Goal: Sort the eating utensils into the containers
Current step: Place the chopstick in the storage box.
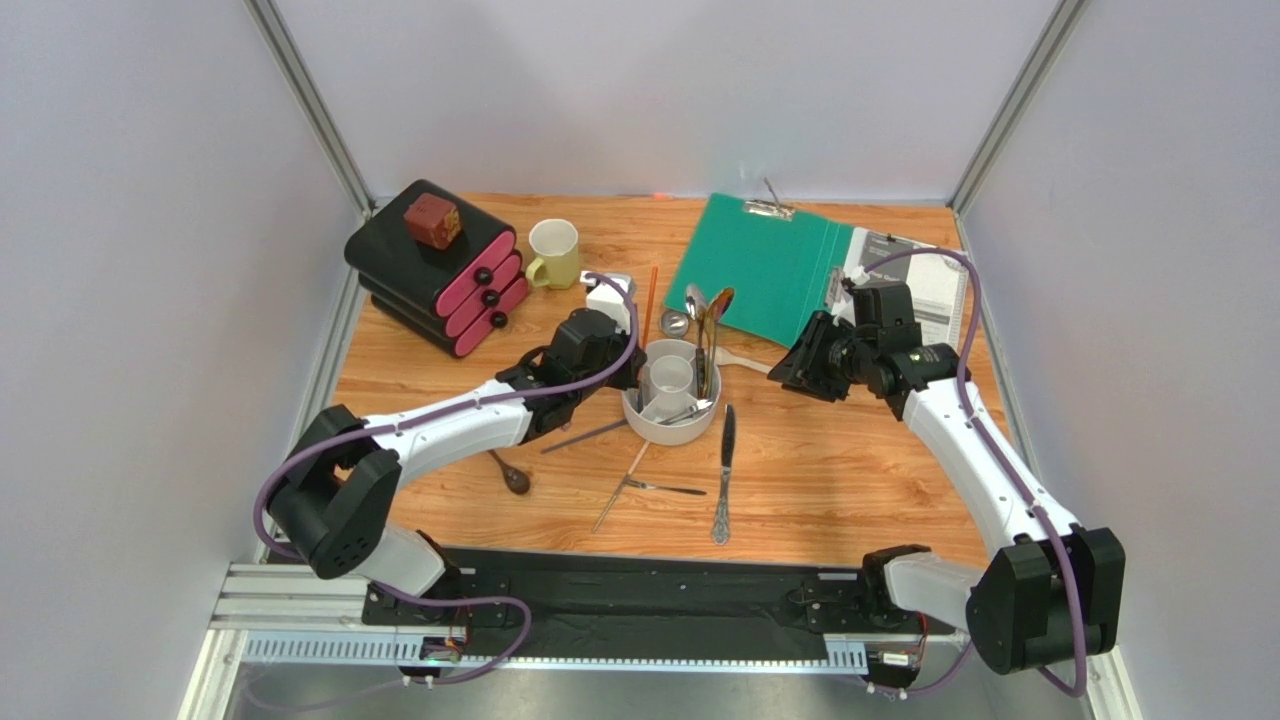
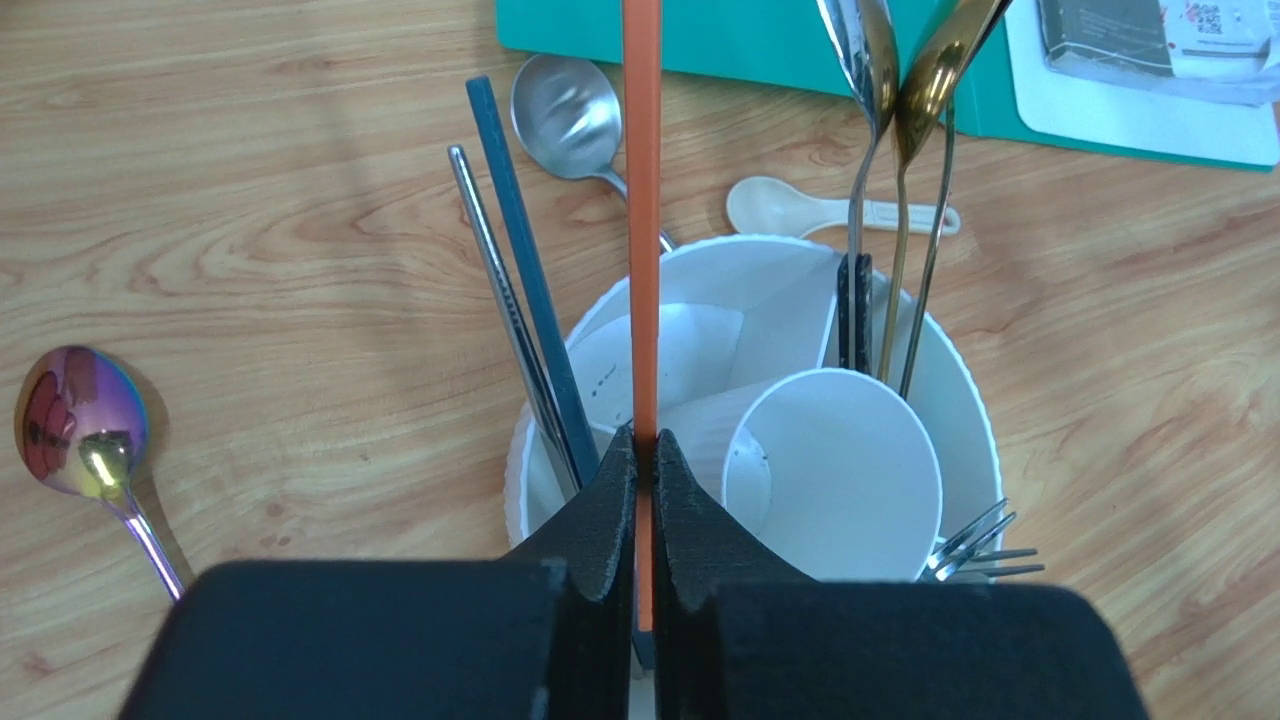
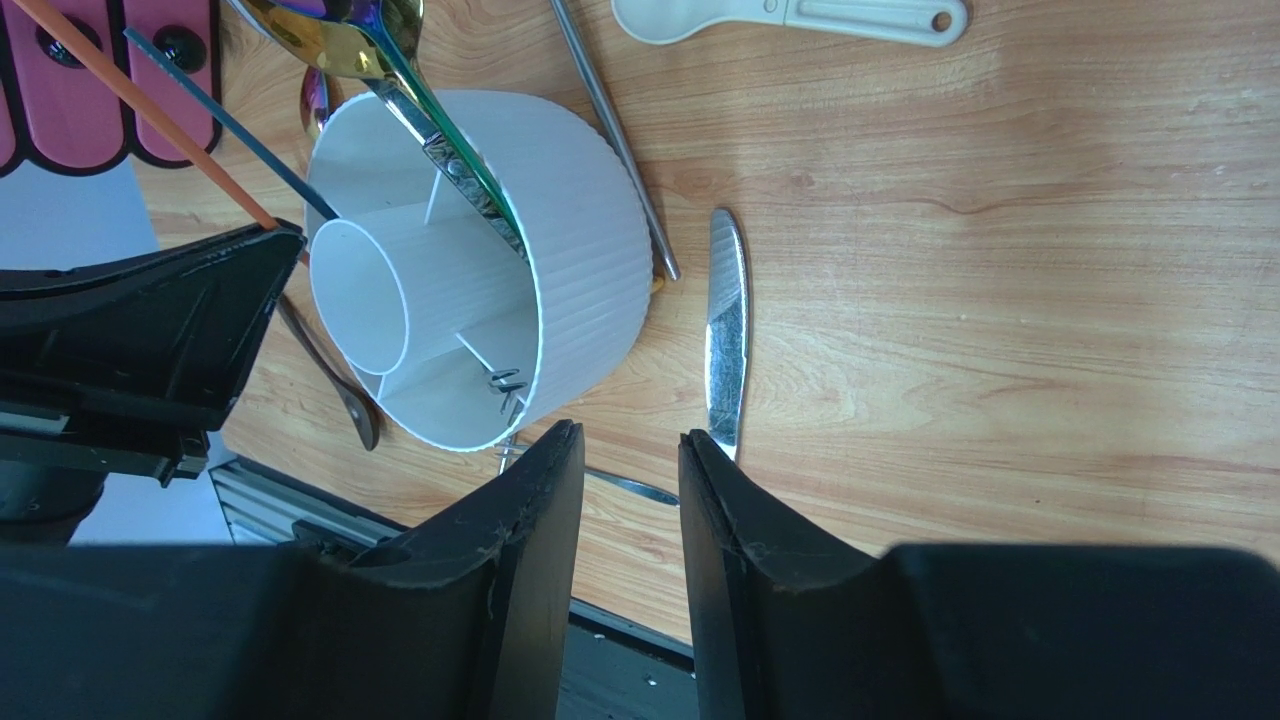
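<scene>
- Left gripper (image 2: pixel 643 450): clamped on one orange chopstick (image 2: pixel 643 225), at the white holder (image 2: pixel 977 435).
- Right gripper (image 3: pixel 631 450): fingers apart, empty, beside the holder.
- Three spoons stand inside: silver spoon (image 2: pixel 860 60), gold spoon (image 2: pixel 939 60), iridescent spoon.
- On the table (image 2: pixel 226 180): one knife (image 3: pixel 726 323), one white spoon (image 2: pixel 781 206).

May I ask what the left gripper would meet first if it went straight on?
Probably the white holder, whose open compartments lie directly ahead of the left gripper, shut on the orange chopstick; depth is unclear.
</scene>
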You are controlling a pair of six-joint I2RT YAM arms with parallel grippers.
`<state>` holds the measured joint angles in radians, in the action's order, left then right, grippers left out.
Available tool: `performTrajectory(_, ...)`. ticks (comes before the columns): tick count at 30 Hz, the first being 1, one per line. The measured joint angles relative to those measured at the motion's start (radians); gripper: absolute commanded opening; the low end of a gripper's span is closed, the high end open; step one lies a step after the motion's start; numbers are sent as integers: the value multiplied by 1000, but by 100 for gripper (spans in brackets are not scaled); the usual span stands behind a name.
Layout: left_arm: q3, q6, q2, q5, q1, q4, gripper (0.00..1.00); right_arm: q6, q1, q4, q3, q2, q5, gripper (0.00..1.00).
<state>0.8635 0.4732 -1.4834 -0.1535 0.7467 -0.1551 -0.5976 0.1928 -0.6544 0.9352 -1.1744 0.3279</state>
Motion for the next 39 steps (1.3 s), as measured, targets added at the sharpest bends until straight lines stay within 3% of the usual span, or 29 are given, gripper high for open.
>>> performTrajectory(11,-8,31,0,-58,43,42,0,9,0,0,-5,0,8,35)
performTrajectory(22,-46,73,0,-115,72,82,9,19,0,-1,-5,0,22,35)
performTrajectory(29,-48,91,-2,-131,86,82,30,23,0,-1,-6,0,23,35)
performTrajectory(39,-48,98,4,-166,92,77,35,27,0,-10,-24,0,23,35)
